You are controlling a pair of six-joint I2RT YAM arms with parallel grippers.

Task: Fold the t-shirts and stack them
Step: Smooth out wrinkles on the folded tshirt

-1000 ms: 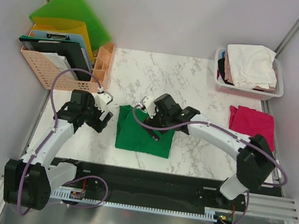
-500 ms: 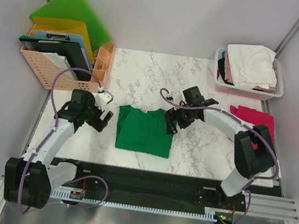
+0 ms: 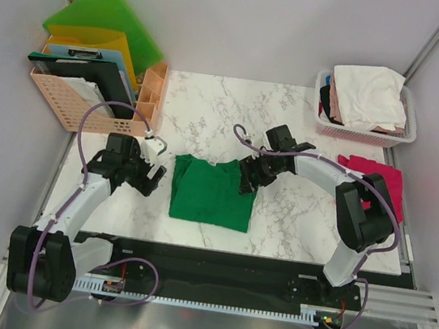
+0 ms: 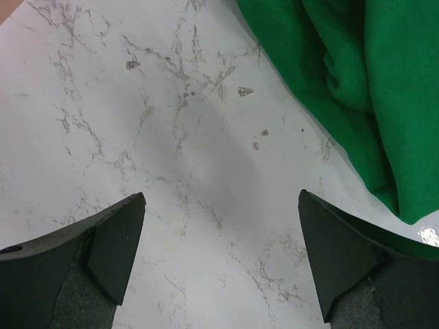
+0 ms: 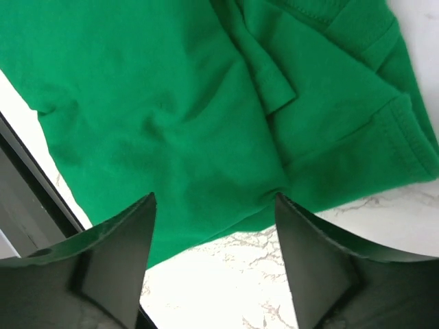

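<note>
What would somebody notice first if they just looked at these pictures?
The bright green t-shirt, folded in the middle of the marble table, jumps out first. The right tool hangs open over its right edge; the left tool hangs open over bare marble on its left. A magenta t-shirt lies far right, near a basket of pale clothes.

White marble table (image 3: 211, 106) (grey-veined) between plain pale walls (image 3: 248, 21).
</note>
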